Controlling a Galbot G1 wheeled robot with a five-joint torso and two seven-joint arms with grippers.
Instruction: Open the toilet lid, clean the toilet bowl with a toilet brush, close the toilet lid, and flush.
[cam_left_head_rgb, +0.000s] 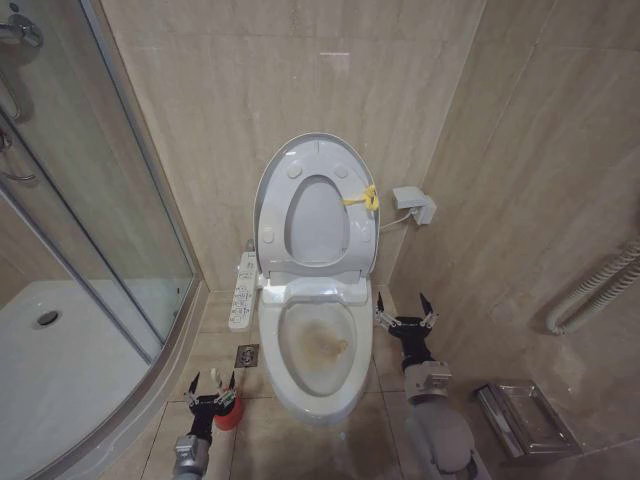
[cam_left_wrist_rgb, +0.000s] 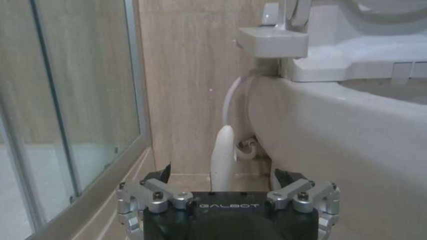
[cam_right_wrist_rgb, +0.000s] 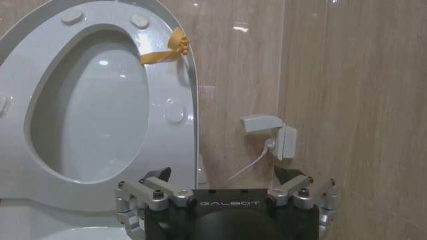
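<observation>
Toilet lid (cam_left_head_rgb: 318, 160) raised against the wall, stained toilet bowl (cam_left_head_rgb: 318, 345) exposed.
Right gripper (cam_left_head_rgb: 405, 318) spread beside the bowl; left gripper (cam_left_head_rgb: 211, 388) spread around the toilet brush (cam_left_head_rgb: 227, 408) in its red holder on the floor.

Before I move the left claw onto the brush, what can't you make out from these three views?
- Toilet brush, head view: bristle head hidden in the red holder cup, with the open left claw in front.
- Brush handle, left wrist view: lower end hidden behind the claw body.
- Toilet bowl, head view: the drain under the brown stains is too small to read.
</observation>
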